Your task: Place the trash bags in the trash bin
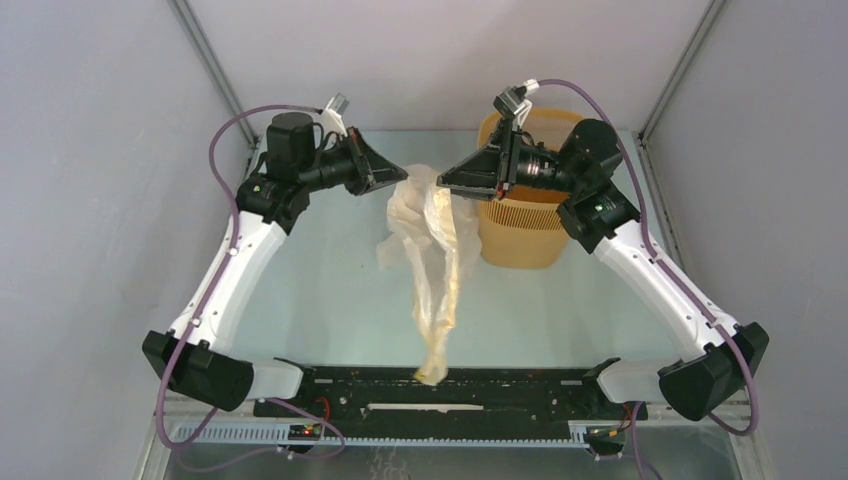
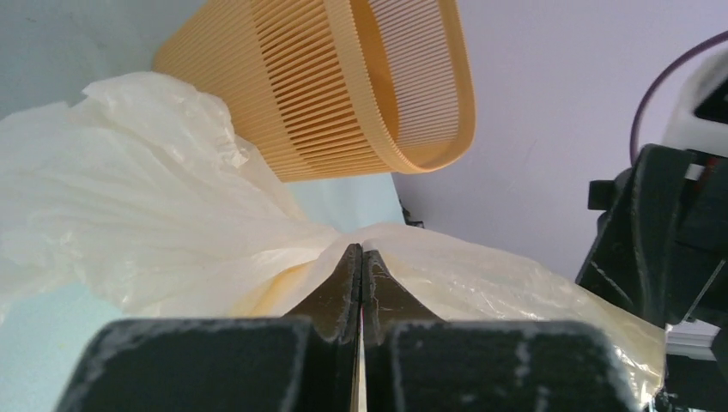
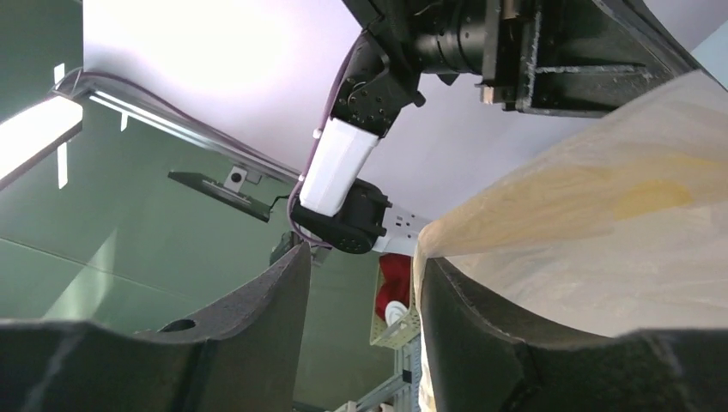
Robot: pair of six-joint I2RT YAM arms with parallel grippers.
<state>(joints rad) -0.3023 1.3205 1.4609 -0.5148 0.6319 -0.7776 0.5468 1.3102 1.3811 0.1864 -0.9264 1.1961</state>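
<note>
A thin cream trash bag hangs in the air from my left gripper, its tail trailing down to the front rail. In the left wrist view my left gripper is shut on a fold of the bag. The orange-tan mesh trash bin stands at the back right, right of the bag; it also shows in the left wrist view. My right gripper is open beside the bag's top, in front of the bin. In the right wrist view its jaws stand apart, and the bag drapes over the right finger.
The black front rail runs along the near edge with the arm bases at its ends. Grey enclosure walls stand on both sides and behind. The left arm fills the upper part of the right wrist view.
</note>
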